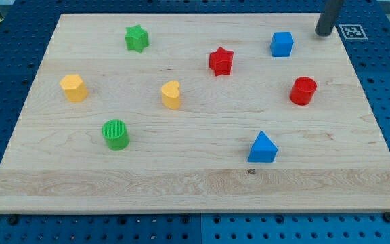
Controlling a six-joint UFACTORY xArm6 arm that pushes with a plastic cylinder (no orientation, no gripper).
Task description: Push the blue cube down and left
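So the blue cube (pixel 282 43) sits near the board's (pixel 181 183) top-right corner, and I'll use it as my anchor for everything. My tip (pixel 324 32) is just up and to the right of the cube, close but not touching yet. No fingers or jaws here, just a bare rod, so nothing to open or close. Red star (pixel 221 61) is to the cube's left and a bit lower, red cylinder (pixel 303 91) below and slightly right, blue triangle (pixel 263 148) well below. The cube looks like light, rigid plastic that'll slide easily on the smooth wood and probably spin if hit off-centre, so I'd push squarely on its upper-right corner.
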